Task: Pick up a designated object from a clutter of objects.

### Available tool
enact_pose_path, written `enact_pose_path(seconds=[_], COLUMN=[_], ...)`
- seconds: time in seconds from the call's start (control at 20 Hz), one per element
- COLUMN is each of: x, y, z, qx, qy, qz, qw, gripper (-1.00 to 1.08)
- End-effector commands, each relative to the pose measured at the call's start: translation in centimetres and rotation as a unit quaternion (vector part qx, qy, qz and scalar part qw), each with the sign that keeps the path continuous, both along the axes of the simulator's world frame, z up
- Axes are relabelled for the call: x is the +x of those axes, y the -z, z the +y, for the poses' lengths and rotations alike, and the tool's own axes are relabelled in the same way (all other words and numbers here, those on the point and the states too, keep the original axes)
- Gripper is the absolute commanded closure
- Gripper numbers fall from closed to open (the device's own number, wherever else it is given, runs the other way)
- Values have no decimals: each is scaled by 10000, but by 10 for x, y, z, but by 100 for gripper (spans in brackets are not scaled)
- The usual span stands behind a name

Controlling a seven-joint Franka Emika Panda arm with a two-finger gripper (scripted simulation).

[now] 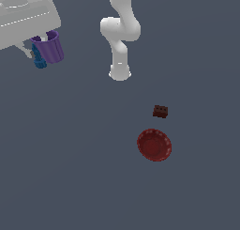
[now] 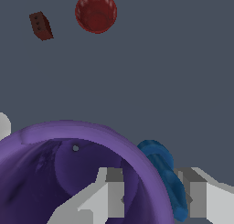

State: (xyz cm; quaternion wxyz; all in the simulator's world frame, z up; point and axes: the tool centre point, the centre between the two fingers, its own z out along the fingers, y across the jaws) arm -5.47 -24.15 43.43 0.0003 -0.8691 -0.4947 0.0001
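Purple cup (image 1: 49,47) is up off the tabletop (image 1: 70,168), held in the tool (image 1: 41,49) at about 10 o'clock in the exterior view, near the upper corner. Wrist view: one finger (image 2: 109,195) sits inside the cup (image 2: 68,173), the other finger (image 2: 201,195) outside, with the cup wall and the blue piece (image 2: 164,173) pinched between them, so the tool (image 2: 157,195) is closed on the cup wall. Blue piece (image 1: 39,59) sits against the cup's outer side, also lifted; can't tell if it's part of the cup or a separate item. Cup mouth is tilted, interior visible from the wrist.

Dark red-brown block (image 1: 160,111) is on the tabletop at about 3 o'clock from centre in the exterior view, well apart from the cup. Red bowl (image 1: 154,144) lies just beside the block, at its 6 o'clock, not touching. Both show in the wrist view too: block (image 2: 41,25), bowl (image 2: 96,12), opening up.

Arm base (image 1: 120,72) stands at 12 o'clock.
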Motion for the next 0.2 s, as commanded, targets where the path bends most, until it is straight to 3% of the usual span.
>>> enact_pose_path(seconds=[0.0,0.15], x=[1,1], y=[-5,-6], z=[-2,-2], qx=[-2,-2], qy=[-2,-2], qz=[-3,-3], qw=[10000,10000], gripper=[108,108])
